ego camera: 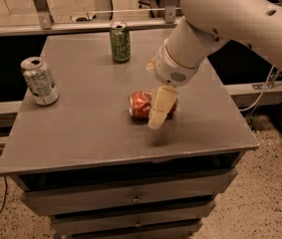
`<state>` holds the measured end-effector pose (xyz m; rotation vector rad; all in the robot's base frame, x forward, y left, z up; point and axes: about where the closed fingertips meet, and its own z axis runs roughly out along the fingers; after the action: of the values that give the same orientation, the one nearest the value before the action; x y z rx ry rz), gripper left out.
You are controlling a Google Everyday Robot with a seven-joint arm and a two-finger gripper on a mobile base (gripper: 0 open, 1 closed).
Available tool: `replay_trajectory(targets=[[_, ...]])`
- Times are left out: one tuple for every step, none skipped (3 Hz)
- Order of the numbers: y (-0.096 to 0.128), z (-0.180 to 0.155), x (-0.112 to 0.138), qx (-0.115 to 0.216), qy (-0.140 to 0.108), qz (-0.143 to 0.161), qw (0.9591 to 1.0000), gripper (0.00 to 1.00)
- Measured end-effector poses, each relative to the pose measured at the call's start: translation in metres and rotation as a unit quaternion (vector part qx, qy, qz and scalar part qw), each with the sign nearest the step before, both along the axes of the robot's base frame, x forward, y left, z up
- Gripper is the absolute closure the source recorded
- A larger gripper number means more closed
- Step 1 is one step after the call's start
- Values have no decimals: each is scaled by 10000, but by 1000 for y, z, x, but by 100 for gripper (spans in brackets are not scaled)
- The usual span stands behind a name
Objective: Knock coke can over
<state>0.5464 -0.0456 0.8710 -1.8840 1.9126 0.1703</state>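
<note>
coke can (141,105): glossy red aluminium | gripper (158,117): smooth matt cream plastic, against coke can's front, mid-table | arm (230,19): smooth off-white plastic shell | table (90,133): matt grey top | green can (120,43): glossy metal | silver-white can (39,81): shiny metal | floor (270,193): speckled, rough-looking
</note>
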Motion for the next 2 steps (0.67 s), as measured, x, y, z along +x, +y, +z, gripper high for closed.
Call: replay_trajectory(targets=[[5, 6, -2, 86, -30, 53, 9999, 0], [-5, 9, -5, 306, 39, -14, 9995, 0]])
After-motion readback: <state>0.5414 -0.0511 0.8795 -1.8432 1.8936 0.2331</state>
